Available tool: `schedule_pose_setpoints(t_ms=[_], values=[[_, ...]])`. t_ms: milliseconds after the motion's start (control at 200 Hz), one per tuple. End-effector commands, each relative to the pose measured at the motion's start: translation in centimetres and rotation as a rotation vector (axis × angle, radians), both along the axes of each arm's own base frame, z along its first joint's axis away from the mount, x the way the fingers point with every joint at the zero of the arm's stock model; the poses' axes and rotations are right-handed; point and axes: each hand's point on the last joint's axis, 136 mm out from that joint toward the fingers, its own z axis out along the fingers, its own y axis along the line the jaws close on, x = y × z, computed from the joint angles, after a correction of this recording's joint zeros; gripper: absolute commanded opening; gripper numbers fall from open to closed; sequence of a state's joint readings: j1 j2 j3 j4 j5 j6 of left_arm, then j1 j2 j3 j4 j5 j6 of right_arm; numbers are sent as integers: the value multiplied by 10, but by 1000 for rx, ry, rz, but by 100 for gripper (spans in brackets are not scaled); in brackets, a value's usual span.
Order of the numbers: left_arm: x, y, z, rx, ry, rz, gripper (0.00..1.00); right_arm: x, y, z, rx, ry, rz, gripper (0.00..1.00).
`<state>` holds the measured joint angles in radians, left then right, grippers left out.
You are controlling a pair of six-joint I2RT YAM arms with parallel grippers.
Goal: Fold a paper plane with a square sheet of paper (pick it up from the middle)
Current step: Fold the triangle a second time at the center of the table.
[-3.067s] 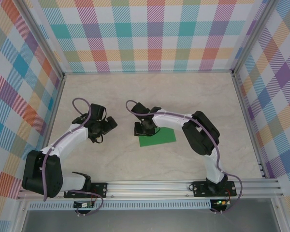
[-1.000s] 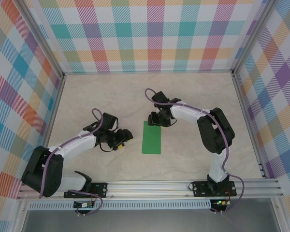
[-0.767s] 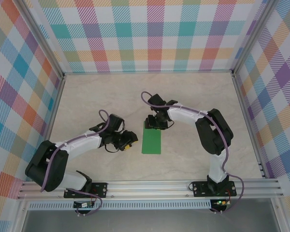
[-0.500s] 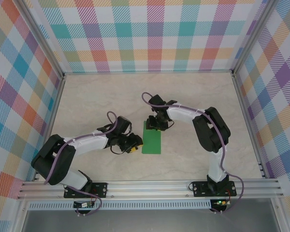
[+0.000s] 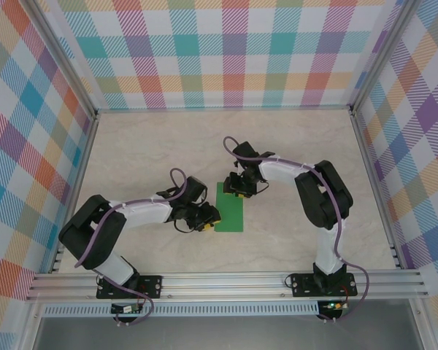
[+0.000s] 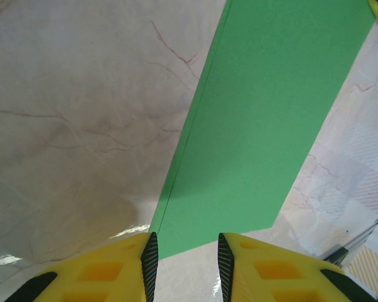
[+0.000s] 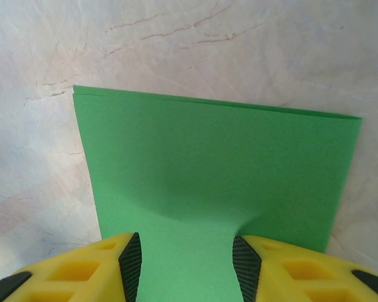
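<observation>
- Overhead, a thin bright-green paper sheet [image 5: 232,211], doubled into a narrow strip, lies flat on the pale marble-patterned worktop [image 5: 146,146]. The left pincer [image 5: 209,221] sits at the strip's near left corner. The right pincer [image 5: 239,191] sits over its far end. Both arms crowd one small strip, so a careless sweep by either could knock the other or drag the paper askew.
- Next, the left wrist view: the left pincer [image 6: 186,261] has its jaws partly apart and pinches nothing. The sheet [image 6: 264,119] runs ahead of the tips, and its near corner lies in the gap between them. A thin line along the long edge, ahead and to the left, hints at a second layer. If the jaws close here, the pads could skid on the worktop and shove the strip away. They could also catch only the upper layer and peel the fold open.
- Lastly, the right wrist view: the right pincer [image 7: 188,267] also has its jaws apart and grips nothing. The sheet [image 7: 214,157] spreads between and ahead of its tips. At the far edge the two layers look slightly offset. Pressing down hard could buckle the thin paper, and any crease made now would lock that offset in.
</observation>
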<state>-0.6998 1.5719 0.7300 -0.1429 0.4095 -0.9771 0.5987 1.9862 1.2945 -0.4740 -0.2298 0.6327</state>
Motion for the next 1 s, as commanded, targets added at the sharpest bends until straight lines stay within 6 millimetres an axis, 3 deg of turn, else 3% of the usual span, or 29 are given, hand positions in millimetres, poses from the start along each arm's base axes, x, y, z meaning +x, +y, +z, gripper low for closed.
schedule_pose_setpoints(t_ms=[0,550,755,995], values=[[1,-8,2,1,-9,-12,33,-17,-19,-38,-84,80,-22,47],[-5,-9,-12,121,-12,-73,32,-20,-26,-42,-110,80,-19,47],[-10,6,-16,261,-36,-104,34,-22,-28,-45,-117,82,-21,47],[-11,10,-14,301,-64,-121,34,-22,-28,-46,-122,83,-21,47]])
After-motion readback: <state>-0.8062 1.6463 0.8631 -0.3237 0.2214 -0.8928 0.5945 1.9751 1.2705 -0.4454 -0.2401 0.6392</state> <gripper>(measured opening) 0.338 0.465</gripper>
